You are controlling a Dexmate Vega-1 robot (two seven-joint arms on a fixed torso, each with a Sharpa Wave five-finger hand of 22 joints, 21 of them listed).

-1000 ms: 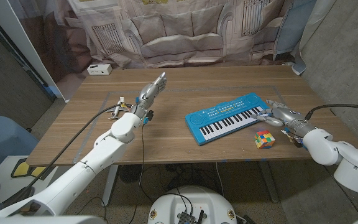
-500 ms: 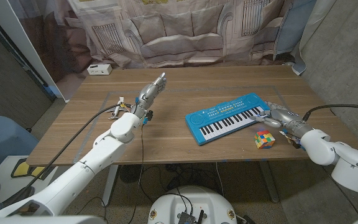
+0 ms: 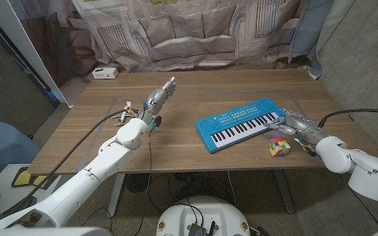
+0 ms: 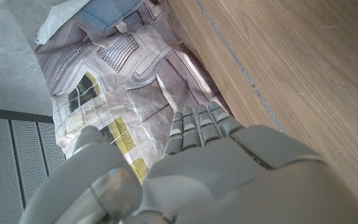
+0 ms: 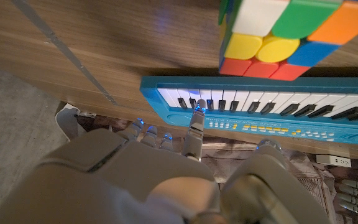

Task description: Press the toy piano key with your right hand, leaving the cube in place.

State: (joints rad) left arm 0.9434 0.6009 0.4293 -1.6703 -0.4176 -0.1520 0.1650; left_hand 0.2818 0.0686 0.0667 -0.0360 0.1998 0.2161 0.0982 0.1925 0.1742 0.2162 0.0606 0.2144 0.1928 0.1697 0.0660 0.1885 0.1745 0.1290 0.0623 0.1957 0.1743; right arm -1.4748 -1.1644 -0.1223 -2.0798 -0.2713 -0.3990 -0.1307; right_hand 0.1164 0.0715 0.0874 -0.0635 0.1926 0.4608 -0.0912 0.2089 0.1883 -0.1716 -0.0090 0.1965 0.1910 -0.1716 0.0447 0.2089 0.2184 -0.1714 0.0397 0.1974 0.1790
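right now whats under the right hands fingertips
The right hand reaches over the right end of the blue toy piano; in the right wrist view one fingertip sits at the keys' edge. Whether a key is pressed down cannot be seen. The cube lies beside it.

head overhead, wrists close, piano (image 3: 240, 122) shared

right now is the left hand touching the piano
No, in the head view the left hand is raised above the bare table, well apart from the blue toy piano.
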